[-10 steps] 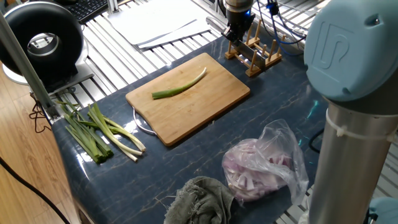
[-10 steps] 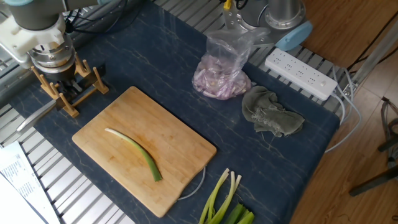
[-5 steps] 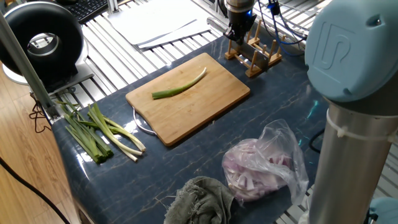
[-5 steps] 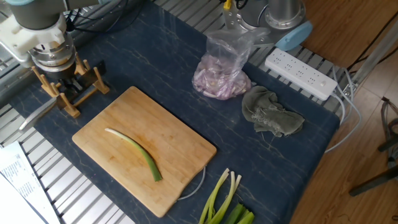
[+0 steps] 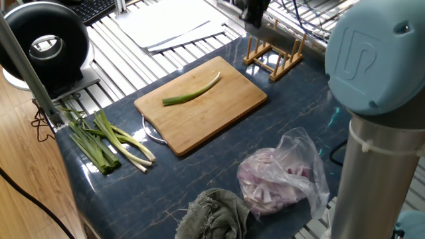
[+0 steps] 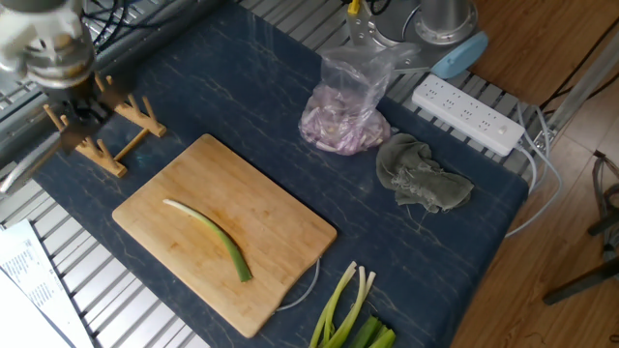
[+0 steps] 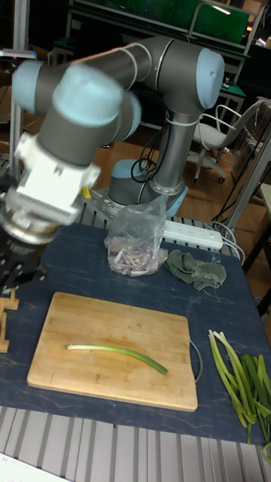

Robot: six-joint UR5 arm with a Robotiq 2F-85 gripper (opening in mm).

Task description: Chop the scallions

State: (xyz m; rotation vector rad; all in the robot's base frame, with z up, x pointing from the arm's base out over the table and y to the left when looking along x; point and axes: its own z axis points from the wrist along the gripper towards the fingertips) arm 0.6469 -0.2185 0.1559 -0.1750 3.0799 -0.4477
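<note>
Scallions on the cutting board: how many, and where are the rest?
1 scallion lies on the cutting board. The rest form a bunch on the table beside the board; overlapping stalks prevent an exact count.

Clearly a robotics lab staged as a cooking station, not a home kitchen. Shown by an industrial arm (image 7: 113, 90) bolted beside a dark marbled table (image 6: 261, 97) edged with bare aluminium framing (image 5: 126, 50), a white power strip (image 6: 467, 114) and loose cables, an office chair (image 7: 214, 139) and green-topped workbenches (image 7: 173, 15) behind, wooden flooring, plus a bamboo cutting board (image 5: 199, 104) and wooden rack (image 5: 275, 54).
</note>
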